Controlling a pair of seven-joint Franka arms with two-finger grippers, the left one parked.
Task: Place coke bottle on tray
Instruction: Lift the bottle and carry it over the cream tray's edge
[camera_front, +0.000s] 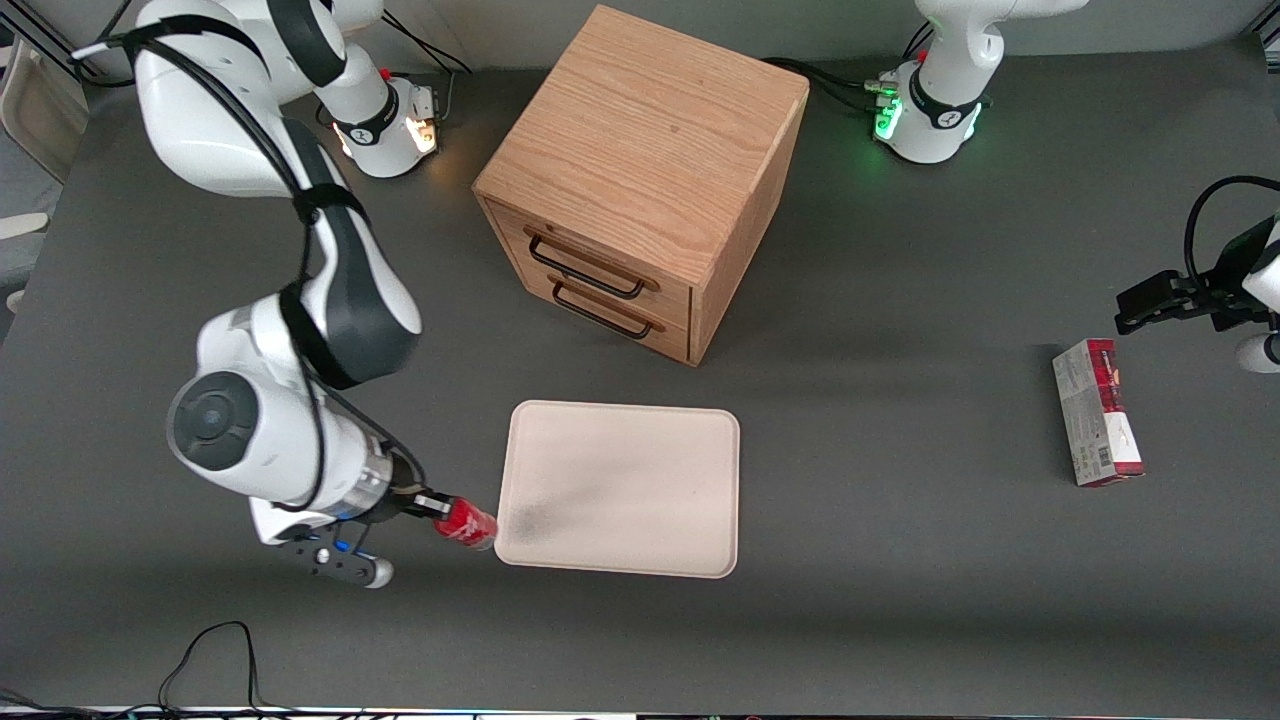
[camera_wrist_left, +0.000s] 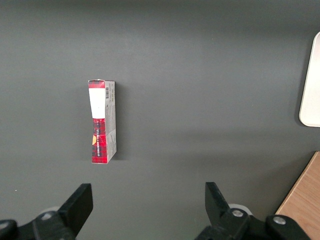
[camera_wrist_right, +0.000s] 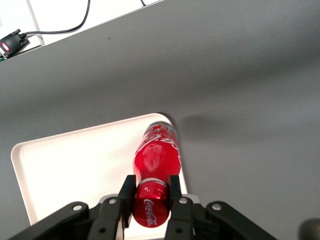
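My right gripper (camera_front: 437, 506) (camera_wrist_right: 150, 192) is shut on the red cap end of the coke bottle (camera_front: 466, 524) (camera_wrist_right: 157, 159). The bottle is slim and red with white script lettering, and it hangs in the air with its base pointing down over the tray's corner. The cream-white tray (camera_front: 622, 487) (camera_wrist_right: 70, 160) lies flat on the table in front of the wooden drawer cabinet (camera_front: 640, 170). In the front view the bottle sits just at the tray's near corner on the working arm's end. The tray's edge (camera_wrist_left: 310, 85) also shows in the left wrist view.
A red-and-grey carton (camera_front: 1097, 411) (camera_wrist_left: 102, 121) lies on the dark table toward the parked arm's end. The drawer cabinet stands farther from the front camera than the tray, with both drawers shut. Cables (camera_front: 205, 650) trail at the table's front edge.
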